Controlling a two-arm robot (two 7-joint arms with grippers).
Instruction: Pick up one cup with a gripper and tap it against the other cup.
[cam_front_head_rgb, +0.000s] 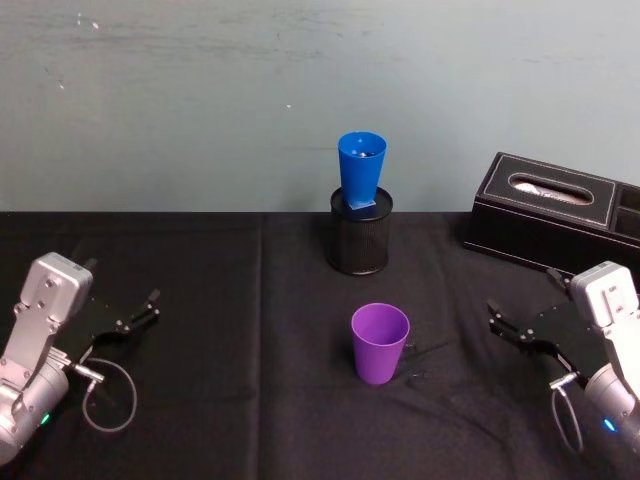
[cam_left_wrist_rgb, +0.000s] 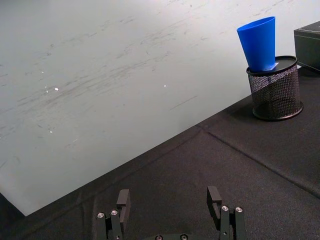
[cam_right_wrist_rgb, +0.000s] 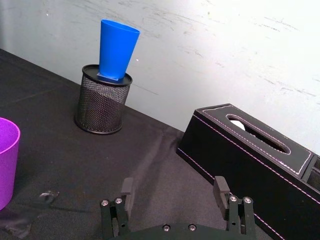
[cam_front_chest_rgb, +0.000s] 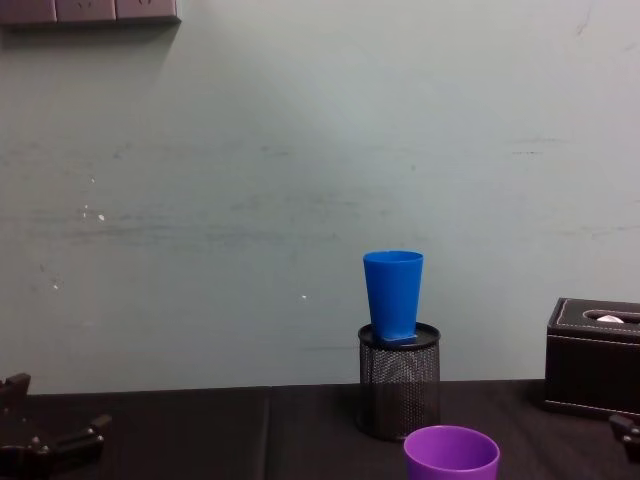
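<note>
Purple cup (cam_front_head_rgb: 380, 343) stands upright on the black cloth (cam_front_head_rgb: 200, 400), mouth up, in the middle of the table on the side nearer the robot, with nothing touching it. Straight behind it, toward the wall (cam_front_head_rgb: 200, 100), is the black mesh pen holder (cam_front_head_rgb: 359, 240). The blue cup (cam_front_head_rgb: 360, 170) sits with its base on the holder's closed top, mouth up and leaning slightly. The two cups are well apart, with the blue one raised above the purple one's level.

My left gripper (cam_front_head_rgb: 140, 312) is out at the left side of the table, low over the cloth. Its two fingers are spread wide with nothing between them, and it points in toward the centre. My right gripper (cam_front_head_rgb: 497, 320) mirrors it at the right side. Its fingers are also parted and empty, aimed to the right of the pen holder but well short of it. A black tissue box (cam_front_head_rgb: 555, 205) lies behind the right gripper, to the right of the pen holder and near the wall. On the right wrist feed, the purple cup shows at the edge of the frame, with the pen holder and blue cup beyond it.
</note>
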